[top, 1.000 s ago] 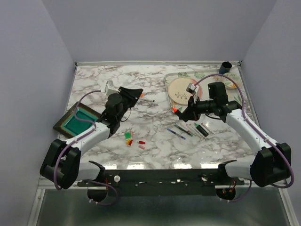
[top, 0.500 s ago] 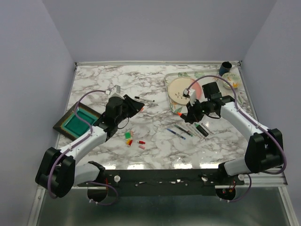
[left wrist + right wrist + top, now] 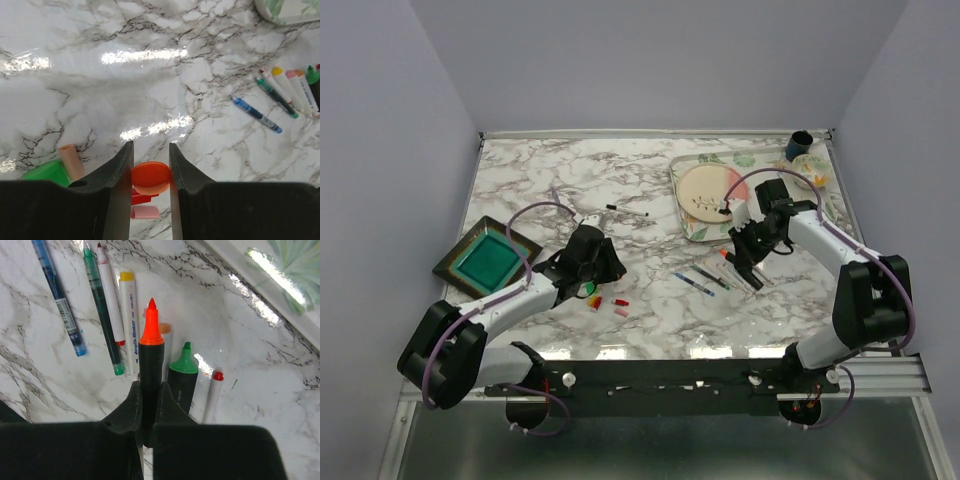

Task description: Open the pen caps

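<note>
While the left gripper (image 3: 150, 159) hangs low over the near middle of the counter (image 3: 165, 90), its fingers are narrowed on an orange cap (image 3: 150, 177), which they pinch from both sides. Under that cap lie a red cap (image 3: 142, 199) and a pink cap (image 3: 145, 212). To their left are a green cap (image 3: 44, 171) and a peach cap (image 3: 70, 161) that touch each other.

At right, the right gripper (image 3: 149, 390) is closed tight on a black highlighter (image 3: 151, 357), whose bare orange tip points away from the wrist. Its cap is off. It is held over a row of uncapped pens lying side by side: a blue pen (image 3: 57, 295), a green pen (image 3: 102, 315), a thin white pen (image 3: 111, 295), a yellow-tipped acrylic marker (image 3: 129, 315) and a green-tipped black highlighter (image 3: 182, 377). One black pen (image 3: 625, 212) lies apart, farther back on the counter.

A patterned tray (image 3: 685, 222) sits at far right and holds a round tan plate (image 3: 705, 190). A dark cup (image 3: 800, 142) stands in the far right corner beside a small patterned bowl (image 3: 812, 170); what they contain cannot be told. At left rests a square dish (image 3: 485, 260) with a dark rim and a teal-green inside.
</note>
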Controlling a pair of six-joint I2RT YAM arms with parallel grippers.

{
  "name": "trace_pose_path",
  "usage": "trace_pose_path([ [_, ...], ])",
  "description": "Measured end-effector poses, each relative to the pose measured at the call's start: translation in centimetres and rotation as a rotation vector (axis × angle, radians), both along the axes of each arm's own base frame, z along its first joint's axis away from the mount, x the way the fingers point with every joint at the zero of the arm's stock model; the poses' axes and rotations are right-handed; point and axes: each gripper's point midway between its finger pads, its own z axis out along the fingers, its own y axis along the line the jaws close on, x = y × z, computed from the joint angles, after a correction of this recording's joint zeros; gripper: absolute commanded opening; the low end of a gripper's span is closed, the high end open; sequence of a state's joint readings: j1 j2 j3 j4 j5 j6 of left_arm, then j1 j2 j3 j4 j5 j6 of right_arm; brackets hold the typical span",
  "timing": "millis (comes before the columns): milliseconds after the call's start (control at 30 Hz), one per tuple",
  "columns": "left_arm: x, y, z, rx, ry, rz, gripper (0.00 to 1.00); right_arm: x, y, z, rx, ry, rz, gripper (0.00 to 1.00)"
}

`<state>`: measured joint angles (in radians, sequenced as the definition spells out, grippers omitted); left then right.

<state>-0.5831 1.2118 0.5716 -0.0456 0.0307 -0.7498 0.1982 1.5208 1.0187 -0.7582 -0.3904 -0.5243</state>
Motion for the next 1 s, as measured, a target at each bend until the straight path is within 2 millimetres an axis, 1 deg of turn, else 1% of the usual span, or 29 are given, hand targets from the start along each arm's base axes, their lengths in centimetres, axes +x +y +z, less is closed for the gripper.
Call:
trace_pose_path([
  [33,-0.4,0.0,-0.8,0.031,0.015,-0.013,0.02,-0.1,-0.1,-0.3,-0.004,0.013,0.000,0.12],
  [100,-0.9,0.2,-1.7,0.074,0.030,-0.027,0.03,-0.4,-0.1,-1.0,-0.012,0.038,-0.001,0.14],
  [233,-1.4,0.6,-3.1,0.140,0.057,-0.042,0.04,-0.9,-0.3,-1.7,-0.019,0.076,-0.001,0.21],
  [367,-1.7,0.8,-4.1,0.188,0.072,-0.048,0.09,-1.1,-0.3,-2.0,-0.022,0.093,-0.003,0.30],
  [533,-1.3,0.4,-4.1,0.216,0.065,-0.054,0.16,-1.3,-0.3,-2.6,-0.028,0.120,-0.003,0.38],
  [733,-1.6,0.6,-4.6,0.256,0.076,-0.061,0.26,-1.4,-0.3,-2.6,-0.028,0.124,-0.004,0.39],
  [933,-1.3,1.0,-4.4,0.288,0.069,-0.051,0.44,-1.4,-0.3,-2.4,-0.025,0.116,-0.003,0.41],
  [967,-1.2,1.1,-4.3,0.291,0.066,-0.050,0.49,-1.3,-0.3,-2.2,-0.022,0.108,-0.002,0.41],
  [1000,-1.1,1.1,-4.1,0.293,0.062,-0.049,0.51,-1.3,-0.2,-1.8,-0.015,0.095,0.001,0.41],
])
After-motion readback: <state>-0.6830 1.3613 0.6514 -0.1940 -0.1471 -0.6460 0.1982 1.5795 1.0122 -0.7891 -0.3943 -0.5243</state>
